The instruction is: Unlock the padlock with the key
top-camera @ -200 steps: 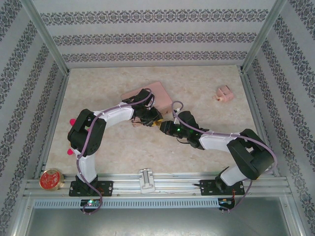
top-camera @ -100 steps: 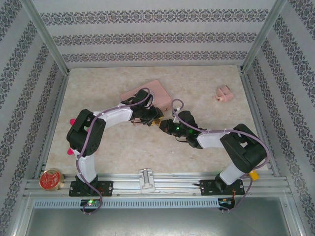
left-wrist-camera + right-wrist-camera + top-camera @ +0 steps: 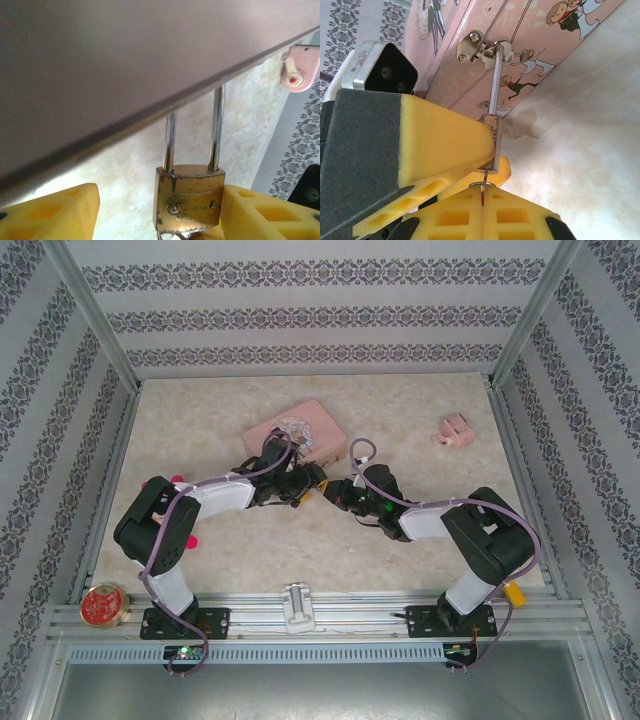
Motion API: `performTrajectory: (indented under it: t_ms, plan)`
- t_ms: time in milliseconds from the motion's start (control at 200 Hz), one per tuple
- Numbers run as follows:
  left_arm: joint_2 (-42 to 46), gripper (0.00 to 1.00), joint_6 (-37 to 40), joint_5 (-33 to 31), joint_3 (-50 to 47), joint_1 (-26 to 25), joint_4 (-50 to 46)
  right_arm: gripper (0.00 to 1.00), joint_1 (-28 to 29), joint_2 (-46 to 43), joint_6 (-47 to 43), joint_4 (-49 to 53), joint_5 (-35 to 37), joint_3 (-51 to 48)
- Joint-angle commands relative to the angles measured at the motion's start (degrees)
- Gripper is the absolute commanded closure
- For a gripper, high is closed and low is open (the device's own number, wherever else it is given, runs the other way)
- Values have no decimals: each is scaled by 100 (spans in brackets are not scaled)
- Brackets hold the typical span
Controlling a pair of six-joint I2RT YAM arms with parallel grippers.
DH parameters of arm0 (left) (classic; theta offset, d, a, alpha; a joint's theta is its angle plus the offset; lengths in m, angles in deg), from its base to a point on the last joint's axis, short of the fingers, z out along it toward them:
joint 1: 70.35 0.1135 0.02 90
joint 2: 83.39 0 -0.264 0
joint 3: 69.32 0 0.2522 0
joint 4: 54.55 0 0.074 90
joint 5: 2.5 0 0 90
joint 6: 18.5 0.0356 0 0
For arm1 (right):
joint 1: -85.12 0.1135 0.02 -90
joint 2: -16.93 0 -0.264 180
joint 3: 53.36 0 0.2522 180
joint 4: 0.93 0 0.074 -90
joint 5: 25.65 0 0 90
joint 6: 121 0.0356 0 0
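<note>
left arm: I see it rise from its base at the near left. The elbow folds out to the left and the white forearm angles in across the tabletop, so the wrist ends at the near edge of the pink tin.
left pincer: spread. Of its 2 yellow fingers, 1 sits against the side of the brass body and the other stands well apart from it.
right arm: the elbow is bent out at the near right and the forearm runs low and leftward. Its wrist meets the left wrist nose to nose just on the near side of the tin.
right pincer: pressed together, pinching the key.
padlock: a scuffed brass body hanging from the tin's hasp, between the 2 pincers.
padlock axis: the long axis runs straight from the hasp toward the right pincer, with the shackle end at the tin and the bottom end at that pincer's fingertips.
shackle: both silvery legs run into the brass body, and the bend is hidden behind the tin's edge in the left wrist view.
key: a thin dark sliver in line with the padlock's axis, its tip at the bottom of the body. I cannot tell how far it is seated.
elsewhere: a small pink lump lies well apart at the far right, and a red round disc sits by the left base.
</note>
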Motion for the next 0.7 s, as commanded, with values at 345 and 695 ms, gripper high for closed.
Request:
performTrajectory:
  t_ms: [345,695]
  plan:
    - [-250,49,-586,-338,-445,-18,2178,100,-102,187,144,-676,-65,48]
    - [-369,51,-879,-203,-627,-18,2555,100,-115,264,198,-799,-92,67]
